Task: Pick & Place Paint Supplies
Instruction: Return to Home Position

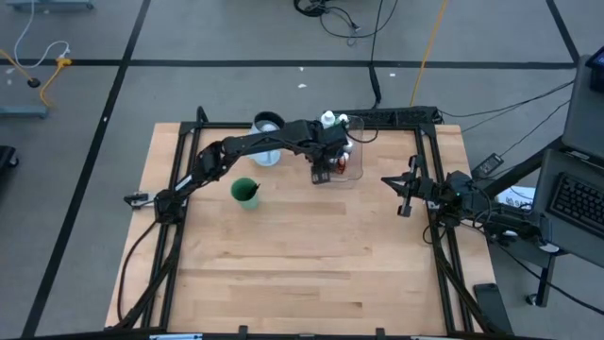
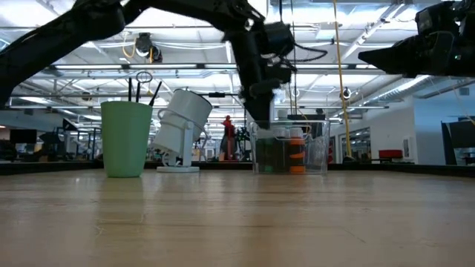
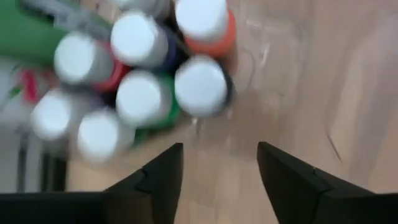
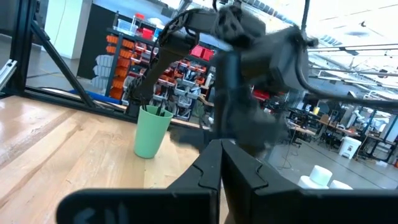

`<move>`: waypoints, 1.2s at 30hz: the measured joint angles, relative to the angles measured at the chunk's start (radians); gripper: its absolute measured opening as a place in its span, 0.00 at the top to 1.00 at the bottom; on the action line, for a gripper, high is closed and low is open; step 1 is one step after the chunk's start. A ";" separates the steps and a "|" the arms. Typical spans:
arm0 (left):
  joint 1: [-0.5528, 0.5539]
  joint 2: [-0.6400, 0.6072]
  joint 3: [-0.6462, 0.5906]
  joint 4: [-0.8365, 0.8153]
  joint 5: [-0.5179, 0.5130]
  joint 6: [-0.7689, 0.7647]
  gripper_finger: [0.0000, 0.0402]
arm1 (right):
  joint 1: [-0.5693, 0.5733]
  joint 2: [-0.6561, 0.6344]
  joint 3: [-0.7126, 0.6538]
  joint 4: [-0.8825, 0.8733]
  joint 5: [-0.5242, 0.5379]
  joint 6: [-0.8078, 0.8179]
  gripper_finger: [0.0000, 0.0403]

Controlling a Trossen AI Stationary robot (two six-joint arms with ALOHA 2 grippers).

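Note:
Several tiny white-capped paint bottles (image 3: 200,84) stand upright, packed together, in the clear plastic tray (image 1: 351,170) near the table's far edge; orange ones (image 2: 297,152) show through its wall. A green taller bottle (image 3: 25,31) stands among them. My left gripper (image 3: 221,168) hovers open just above the tray, fingers pointing down, its gap beside the nearest bottles and holding nothing. A green cup (image 1: 245,192) left of the tray holds dark-handled brushes (image 2: 141,90). My right gripper (image 4: 221,155) waits shut at the table's right side (image 1: 406,194).
A white cup-like holder (image 2: 182,130) stands tilted between the green cup (image 2: 126,139) and the tray (image 2: 291,148), near the far edge. The black frame rails (image 1: 429,189) run along the table's left and right sides. Bare wood (image 1: 311,264) fills the near half.

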 joint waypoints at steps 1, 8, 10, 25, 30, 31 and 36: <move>-0.006 -0.016 0.000 -0.034 -0.011 0.003 0.50 | 0.000 0.000 0.000 0.000 0.000 0.000 0.99; -0.047 -0.260 0.000 -0.362 -0.065 -0.007 0.79 | 0.000 0.000 0.000 -0.001 0.000 0.000 0.99; -0.040 -0.352 -0.017 -0.450 -0.049 -0.045 0.90 | 0.000 0.000 0.000 -0.009 0.000 0.000 0.99; 0.001 -1.542 -1.584 0.947 0.200 -0.018 0.99 | 0.000 0.001 0.000 -0.037 -0.001 0.084 0.99; 0.056 -1.801 -1.869 1.088 0.262 0.043 1.00 | -0.001 0.001 0.006 -0.039 0.002 0.135 0.99; 0.077 -1.849 -1.910 1.120 0.292 0.034 1.00 | -0.004 0.001 0.010 -0.039 0.002 0.139 1.00; 0.148 -2.022 -2.035 1.158 0.432 -0.047 1.00 | -0.034 0.001 0.023 -0.026 0.003 0.219 1.00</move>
